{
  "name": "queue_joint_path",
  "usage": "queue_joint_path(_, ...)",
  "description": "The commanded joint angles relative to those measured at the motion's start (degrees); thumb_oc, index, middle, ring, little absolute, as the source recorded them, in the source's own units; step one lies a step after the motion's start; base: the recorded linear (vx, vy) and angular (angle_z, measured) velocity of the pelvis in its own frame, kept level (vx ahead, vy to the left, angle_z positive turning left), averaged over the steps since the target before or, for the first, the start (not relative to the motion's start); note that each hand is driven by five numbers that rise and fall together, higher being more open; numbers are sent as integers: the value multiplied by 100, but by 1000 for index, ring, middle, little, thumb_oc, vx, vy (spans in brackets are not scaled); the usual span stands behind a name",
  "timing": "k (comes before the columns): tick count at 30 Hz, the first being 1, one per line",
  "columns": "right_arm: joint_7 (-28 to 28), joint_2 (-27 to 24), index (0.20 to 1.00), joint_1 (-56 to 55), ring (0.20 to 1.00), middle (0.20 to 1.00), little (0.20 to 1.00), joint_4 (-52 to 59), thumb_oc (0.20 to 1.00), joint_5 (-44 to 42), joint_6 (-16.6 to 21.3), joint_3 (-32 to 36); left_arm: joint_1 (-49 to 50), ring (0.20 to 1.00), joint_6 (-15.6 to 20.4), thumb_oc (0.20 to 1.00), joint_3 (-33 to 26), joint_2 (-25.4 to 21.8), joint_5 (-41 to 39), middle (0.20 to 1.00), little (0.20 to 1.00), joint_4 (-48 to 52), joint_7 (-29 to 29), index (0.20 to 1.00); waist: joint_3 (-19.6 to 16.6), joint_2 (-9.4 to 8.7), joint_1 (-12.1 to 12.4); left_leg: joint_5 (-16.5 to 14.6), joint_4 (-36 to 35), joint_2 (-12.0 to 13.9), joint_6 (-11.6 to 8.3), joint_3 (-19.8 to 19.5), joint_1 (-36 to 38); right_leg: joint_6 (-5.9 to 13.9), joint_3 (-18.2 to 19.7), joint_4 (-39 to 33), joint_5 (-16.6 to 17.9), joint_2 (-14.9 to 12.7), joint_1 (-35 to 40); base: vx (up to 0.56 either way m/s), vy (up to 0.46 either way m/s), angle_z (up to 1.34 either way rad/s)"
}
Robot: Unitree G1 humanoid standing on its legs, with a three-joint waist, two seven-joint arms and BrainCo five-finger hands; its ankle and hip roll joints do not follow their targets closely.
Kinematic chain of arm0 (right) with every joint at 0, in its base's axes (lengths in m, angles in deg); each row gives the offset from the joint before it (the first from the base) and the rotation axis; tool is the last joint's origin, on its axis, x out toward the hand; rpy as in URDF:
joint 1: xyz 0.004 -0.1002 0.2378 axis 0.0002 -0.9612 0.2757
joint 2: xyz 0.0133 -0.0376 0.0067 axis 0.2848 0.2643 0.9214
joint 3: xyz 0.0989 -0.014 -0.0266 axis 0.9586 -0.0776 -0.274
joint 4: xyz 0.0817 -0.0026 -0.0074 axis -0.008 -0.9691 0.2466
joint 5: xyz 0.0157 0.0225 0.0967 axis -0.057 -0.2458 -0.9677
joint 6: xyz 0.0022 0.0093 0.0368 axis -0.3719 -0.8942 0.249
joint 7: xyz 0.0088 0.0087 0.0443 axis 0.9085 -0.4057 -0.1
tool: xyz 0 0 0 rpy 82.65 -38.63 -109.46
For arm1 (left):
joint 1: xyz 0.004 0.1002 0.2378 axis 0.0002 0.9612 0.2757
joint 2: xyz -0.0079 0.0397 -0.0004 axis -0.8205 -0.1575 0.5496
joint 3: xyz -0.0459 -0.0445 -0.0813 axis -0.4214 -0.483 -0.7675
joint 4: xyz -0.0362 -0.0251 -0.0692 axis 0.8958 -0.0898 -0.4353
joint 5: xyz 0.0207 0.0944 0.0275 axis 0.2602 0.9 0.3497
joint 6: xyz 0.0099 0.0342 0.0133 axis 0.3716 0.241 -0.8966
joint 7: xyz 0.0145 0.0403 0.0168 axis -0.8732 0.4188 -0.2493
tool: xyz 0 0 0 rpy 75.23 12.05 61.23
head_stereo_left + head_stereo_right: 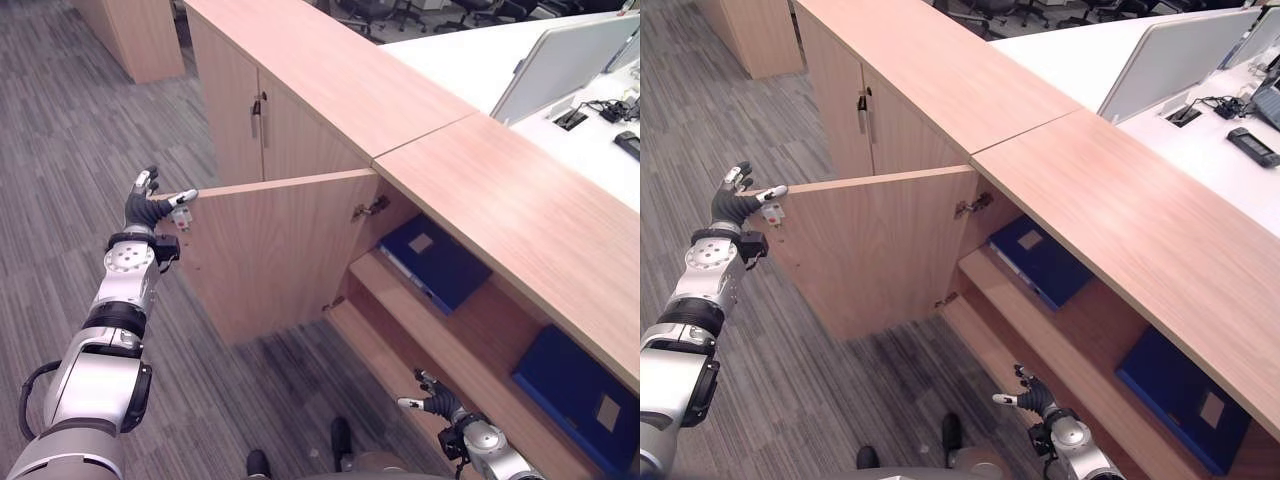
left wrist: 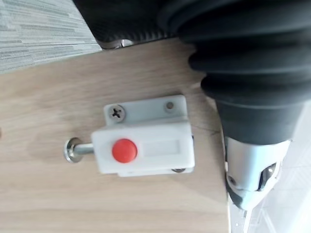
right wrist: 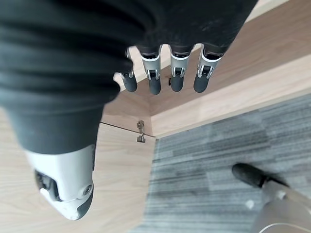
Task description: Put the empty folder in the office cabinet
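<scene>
At far left, the left robot hand point(image 1: 150, 203) rests open against the top outer corner of the open cabinet door point(image 1: 270, 250), not gripping it. Its wrist view shows a white latch point(image 2: 143, 148) with a red button on the door's inner face; the thumb is visible there. Right of the door, a blue folder point(image 1: 435, 262) leans on the cabinet's upper shelf point(image 1: 440, 345), and another blue folder point(image 1: 580, 395) lies farther right, partly cut off. At near right, the right robot hand point(image 1: 438, 400) hangs with fingers point(image 3: 154, 80) loosely straight, empty.
</scene>
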Motion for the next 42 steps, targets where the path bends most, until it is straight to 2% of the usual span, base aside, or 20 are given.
queue_joint_path(1, 39, -11, 1000, 291, 1000, 1000, 1000, 130, 1000, 78, 214, -63, -86, 1000, -74, 1000, 426, 431, 233, 1000, 1000, -151, 196, 1000, 190, 108, 44, -579, 67, 207, -169, -225, 306, 674, -165, 326, -270, -498, 118, 19, 7, 10)
queue_joint_path(7, 58, 13, 1000, 215, 1000, 1000, 1000, 129, 1000, 200, 179, 80, 789, 1000, -24, 1000, 578, 852, 430, 1000, 1000, 789, 335, 1000, 156, 216, 191, -621, 67, 154, -145, -348, 391, 630, -279, 334, -352, -544, 263, 26, 25, 12)
queue_joint_path(8, 66, 30, 1000, 206, 1000, 1000, 1000, 101, 1000, 224, 166, 166, 1216, 1000, -14, 1000, 652, 1042, 383, 1000, 1000, 1266, 463, 1000, 127, 282, 254, -634, 67, 127, -123, -416, 416, 611, -343, 351, -387, -571, 324, 25, 48, 20)
queue_joint_path(11, 26, 45, 1000, 95, 1000, 1000, 1000, 186, 1000, 313, 121, 354, 2048, 1000, -25, 1000, 732, 1149, 349, 1000, 1000, 2201, 819, 1000, 79, 415, 368, -648, 67, 72, -84, -509, 457, 579, -448, 396, -449, -626, 425, 25, 64, 19)
queue_joint_path(15, -19, 58, 1000, 8, 1000, 1000, 1000, 270, 1000, 364, 84, 464, 2586, 1000, -68, 1000, 750, 1109, 267, 1000, 1000, 2880, 1118, 1000, 46, 491, 433, -655, 67, 34, -65, -561, 480, 579, -530, 411, -463, -671, 492, 13, 39, 6)
queue_joint_path(21, -50, 48, 1000, -59, 1000, 1000, 1000, 358, 1000, 521, 30, 648, 3277, 1000, -212, 1000, 747, 749, 117, 1000, 1000, 3899, 1676, 1000, 26, 636, 525, -674, 67, -71, -18, -552, 457, 634, -606, 390, -354, -798, 473, -21, 38, 10)
queue_joint_path(23, -20, 30, 1000, 80, 1000, 1000, 1000, 286, 1000, 534, 16, 680, 3354, 1000, -223, 1000, 748, 621, 120, 1000, 1000, 4100, 1793, 1000, 83, 691, 538, -633, 67, -103, -9, -425, 401, 726, -611, 402, -145, -870, 352, -101, 11, -8)
queue_joint_path(26, -19, 43, 1000, 172, 1000, 1000, 1000, 277, 1000, 519, 10, 688, 3449, 1000, -210, 1000, 753, 453, 183, 1000, 1000, 4352, 1858, 1000, 133, 734, 561, -594, 67, -110, 10, -305, 355, 747, -578, 535, -50, -910, 213, -126, -11, -34)
queue_joint_path(29, 45, 106, 1000, 463, 1000, 1000, 1000, 149, 1000, 537, 2, 599, 3559, 1000, -275, 1000, 824, 247, 311, 1000, 1000, 4688, 1950, 1000, 254, 970, 767, -508, 171, 66, 21, 189, 256, 619, -1858, 1508, -387, -1252, 101, -198, 25, -63)
queue_joint_path(30, 45, 108, 1000, 467, 1000, 1000, 1000, 150, 1000, 537, 2, 598, 3561, 1000, -279, 1000, 818, 244, 312, 1000, 1000, 4694, 1950, 1000, 240, 960, 753, -477, 165, 59, 23, 180, 225, 610, -1869, 1506, -374, -1261, 76, -187, 69, -70)
queue_joint_path(31, 17, 160, 1000, 528, 1000, 1000, 1000, 161, 1000, 517, 20, 528, 3682, 1000, -309, 1000, 789, 204, 329, 1000, 1000, 4831, 2021, 1000, 220, 1023, 809, -445, 276, 117, 55, 480, 188, 532, -2436, 2024, -577, -1351, 174, -162, 50, -65)
queue_joint_path(34, -29, 197, 1000, 517, 1000, 1000, 1000, 102, 1000, 560, 20, 486, 3967, 1000, -347, 1000, 774, 183, 464, 1000, 1000, 4985, 2137, 1000, 104, 1025, 872, -472, 379, 125, 104, 868, 244, 478, -2733, 2089, -668, -1358, 291, -63, -7, -60)
queue_joint_path(35, -32, 203, 1000, 500, 1000, 1000, 1000, 39, 1000, 580, 16, 469, 4053, 1000, -353, 1000, 807, 190, 499, 1000, 1000, 4996, 2169, 1000, 56, 1055, 891, -586, 350, 119, 71, 825, 361, 521, -2654, 1997, -801, -1315, 384, -13, -61, -91)
queue_joint_path(36, -31, 200, 1000, 500, 1000, 1000, 1000, 42, 1000, 580, 18, 470, 4053, 1000, -352, 1000, 806, 193, 499, 1000, 1000, 4999, 2168, 1000, 80, 1044, 893, -479, 392, 130, 96, 950, 299, 439, -2773, 1968, -701, -1339, 363, 4, -129, -95)
queue_joint_path(38, -7, 141, 1000, 428, 1000, 1000, 1000, -111, 1000, 589, -21, 513, 4236, 1000, -391, 1000, 927, 316, 426, 1000, 1000, 4974, 2306, 1000, -33, 1177, 772, -373, 359, 195, -6, 1046, 375, 333, -2573, 1462, -850, -1071, 572, -43, -209, -53)
queue_joint_path(42, 81, -6, 1000, 388, 1000, 1000, 1000, -153, 1000, 543, -59, 628, 4322, 1000, -427, 1000, 1060, 581, 351, 1000, 1000, 4934, 2280, 1000, -114, 1411, 563, -163, 295, 315, -167, 1242, 393, 261, -2321, 903, -882, -830, 716, -21, -129, -42)
